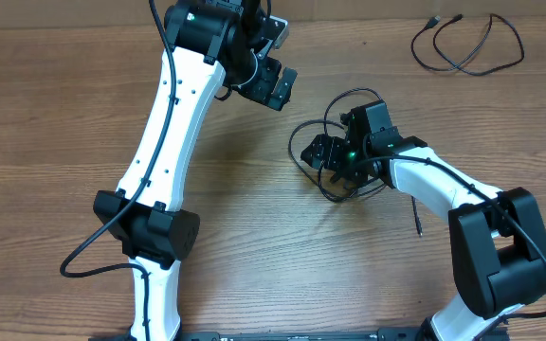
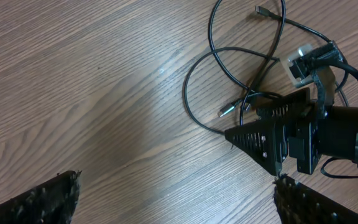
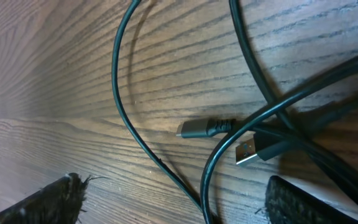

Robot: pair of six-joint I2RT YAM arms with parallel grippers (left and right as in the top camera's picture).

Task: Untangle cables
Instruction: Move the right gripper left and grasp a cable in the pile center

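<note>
The wooden table [image 1: 55, 114] lay beneath the tangle of cables [image 2: 188, 93], which sat a little right of its middle. The left arm [image 1: 173, 104], white with black joints, reached up from the near edge and ended to the left of the tangle and beyond it. The right arm [image 1: 434, 185] bent in from the tangle's right side. The left gripper [image 1: 276, 85] hung near the tangle but apart from it, its jaws spread wide with only bare wood between them. The right gripper [image 3: 173, 199] was low over the tangle itself. Its fingers [image 3: 42, 202] stood well apart on either side of the crossing cords and were clamped on none of them. The tangle was made of thin black loops crossing one another beneath and around that gripper. A separate cable [image 1: 460, 64] lay in a loose loop far beyond the tangle and to its right, clear of both arms. Within the tangle, a small grey plug [image 3: 197, 129] rested flat on the wood, just beside a flat metal plug [image 3: 248, 151] under a crossing cord.
</note>
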